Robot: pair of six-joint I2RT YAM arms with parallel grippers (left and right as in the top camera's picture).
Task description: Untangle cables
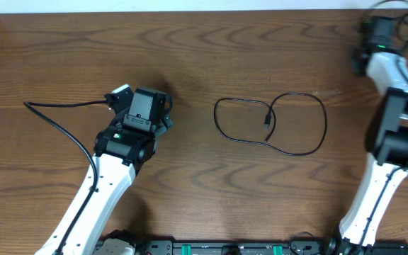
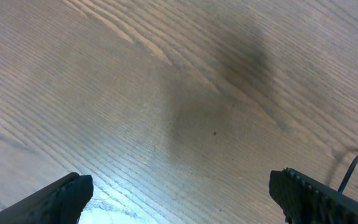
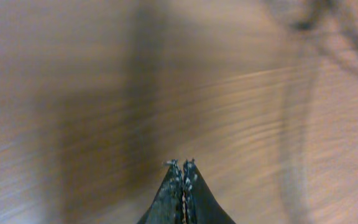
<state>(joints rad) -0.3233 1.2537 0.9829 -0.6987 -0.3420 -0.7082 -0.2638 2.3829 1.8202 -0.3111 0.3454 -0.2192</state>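
Bare tabletop [image 1: 190,57] between left tool [image 1: 144,99] and black cable [image 1: 268,120] loop, clear passage from left, far and near sides; right arm [image 1: 395,127] stands near the loop's right side, narrowing entry there.

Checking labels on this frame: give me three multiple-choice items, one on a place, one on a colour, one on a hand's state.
1. Where on the table does the looped cable lie?
A. between the left arm and the right arm
B. under the left arm
C. hanging off the edge

2. What colour is it?
A. white
B. black
C. red

3. The right hand is:
A. wide open
B. shut
C. half open

Answers:
1 A, the overhead view shows it mid-table between both arms.
2 B, it is a thin black line on the wood.
3 B, the wrist view shows it closed tight.
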